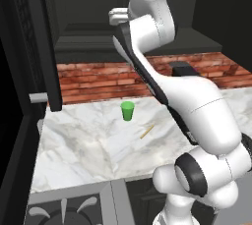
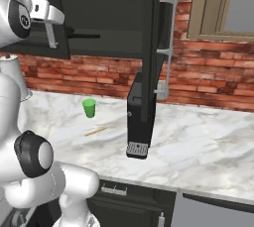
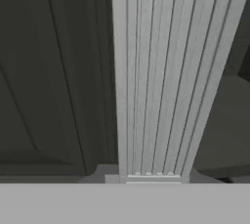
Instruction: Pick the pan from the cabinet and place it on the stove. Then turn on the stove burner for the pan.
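Silver and ribbed, the bar handle [image 3: 156, 76] of the cabinet [image 2: 104, 3] sits right against the hand camera; whether the pincer is spread or pinching it cannot be told. The pan's handle [image 2: 85, 35] pokes out inside the open cabinet. A green cup [image 1: 127, 110] stands on the marble surface [image 1: 88, 145].

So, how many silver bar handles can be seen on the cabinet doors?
2. One handle is on the left door beside the robot's arm. The other handle runs down the open right door, seen edge-on. Others may be hidden.
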